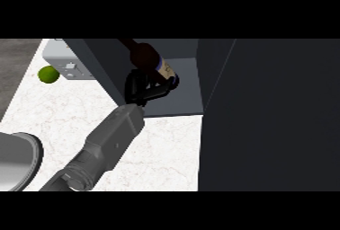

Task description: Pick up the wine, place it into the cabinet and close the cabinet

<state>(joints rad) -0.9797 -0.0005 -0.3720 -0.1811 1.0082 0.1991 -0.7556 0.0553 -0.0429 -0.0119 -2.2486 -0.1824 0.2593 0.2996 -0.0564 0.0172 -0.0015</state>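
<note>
— Wine bottle (147, 57): where is it held?
— Upper centre of the frame, inside the open cabinet (179, 96), tilted, so it can be set down.
— And the hand (143, 88)?
— Fingers are curled round the bottle's lower body; which arm cannot be told.

The cabinet (266, 112) stands at the counter's (159, 152) right, the wine (149, 58) inside it — a lime (48, 74) and toaster (66, 60) sit far left.

even soft light, counter (166, 143) bright, cabinet (266, 112) dark, no glare.
</note>
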